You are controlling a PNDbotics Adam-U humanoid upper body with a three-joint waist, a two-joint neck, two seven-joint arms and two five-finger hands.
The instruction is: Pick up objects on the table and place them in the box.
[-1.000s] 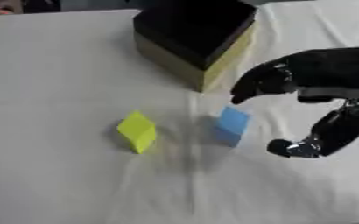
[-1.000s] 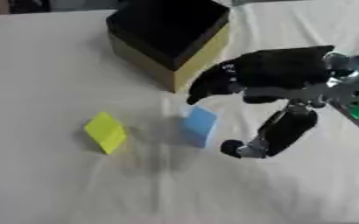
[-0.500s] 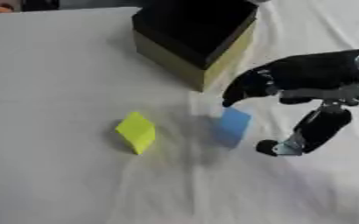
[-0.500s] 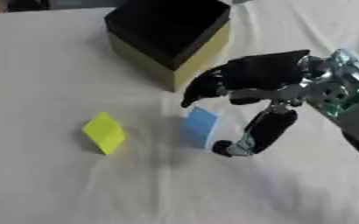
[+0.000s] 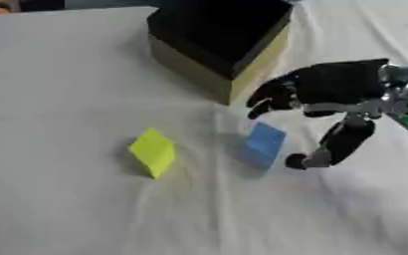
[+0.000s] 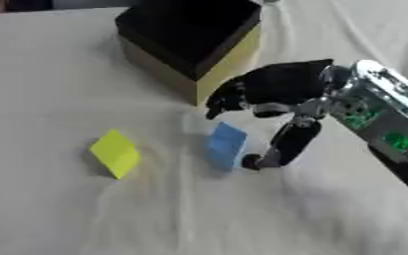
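the right hand (image 6: 277,92) hangs over the blue block (image 5: 264,144), which lies flat on the white cloth (image 5: 59,74), in front of the box (image 5: 221,40). the fingers (image 5: 273,97) are curved above the block's far side and the thumb (image 5: 329,147) points down just beside its right side; they are spread and pinch nothing. the yellow block (image 5: 153,151) lies left of the blue block, well apart. the box has yellow sides and a black inside.

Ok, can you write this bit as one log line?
right hand: open, around blue block, not gripping | yellow block: on table | box: behind
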